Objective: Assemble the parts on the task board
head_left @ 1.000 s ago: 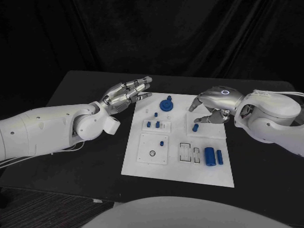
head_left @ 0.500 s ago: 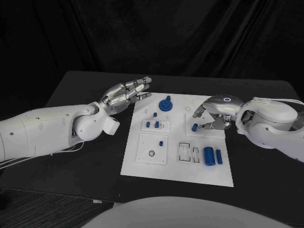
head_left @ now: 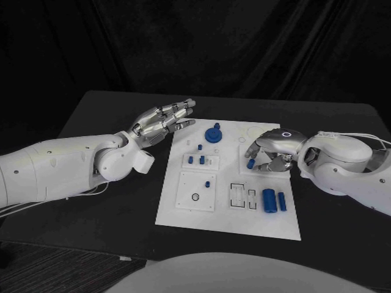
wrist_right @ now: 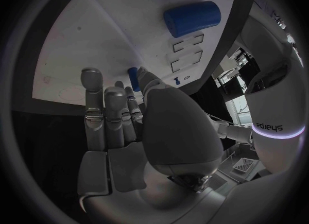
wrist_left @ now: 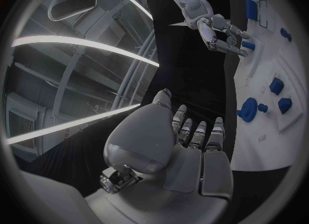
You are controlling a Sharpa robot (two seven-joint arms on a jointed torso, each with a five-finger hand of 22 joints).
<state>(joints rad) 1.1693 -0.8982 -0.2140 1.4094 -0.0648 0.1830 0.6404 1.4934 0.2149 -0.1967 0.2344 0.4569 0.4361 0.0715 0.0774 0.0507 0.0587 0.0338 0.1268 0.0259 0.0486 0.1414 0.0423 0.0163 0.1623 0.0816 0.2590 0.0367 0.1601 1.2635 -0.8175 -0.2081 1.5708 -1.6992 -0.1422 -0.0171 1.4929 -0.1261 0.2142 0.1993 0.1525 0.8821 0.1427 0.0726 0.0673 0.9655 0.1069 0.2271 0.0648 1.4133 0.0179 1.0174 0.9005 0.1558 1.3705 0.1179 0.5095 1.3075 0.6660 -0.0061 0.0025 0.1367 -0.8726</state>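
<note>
White arms (head_left: 55, 168), silver hands (head_left: 163, 120), thin cables

The scene was dim, with a black backdrop and a dark worktop (head_left: 116, 201) that swallowed detail. The white board (head_left: 231, 213) and the white arms stood out brightest, lit from above, with soft highlights on the arm shells and little hard shadow. A small ring of light glowed on the right hand (head_left: 275, 146). The head view was slightly soft and grainy. Both wrist views were fisheye circles in dark frames, bending straight edges. In the left wrist view, bright curved light strips glared. In the right wrist view, the nearest fingers (wrist_right: 95, 112) looked blurred.
</note>
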